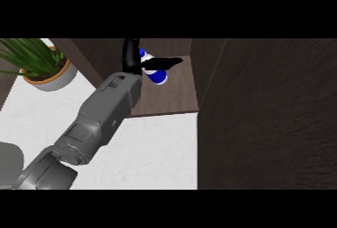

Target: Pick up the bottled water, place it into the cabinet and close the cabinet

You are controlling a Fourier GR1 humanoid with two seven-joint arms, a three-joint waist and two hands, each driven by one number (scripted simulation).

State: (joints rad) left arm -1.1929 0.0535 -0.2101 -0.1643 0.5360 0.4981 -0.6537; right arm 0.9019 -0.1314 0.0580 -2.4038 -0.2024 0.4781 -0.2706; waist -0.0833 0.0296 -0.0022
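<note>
The bottled water, blue and white, is inside the open cabinet, just above its brown shelf. My left hand reaches in from the lower left, with my grey forearm crossing the counter. Its black fingers wrap across the bottle's middle, so only the blue ends and some white show. Whether the bottle rests on the shelf is hidden by the hand. The cabinet's dark door stands open at the right. My right hand does not show.
A potted green plant in a pale pot stands at the left on the white marble counter. The cabinet's left wall rises between the plant and the shelf. The open door fills the view's right side.
</note>
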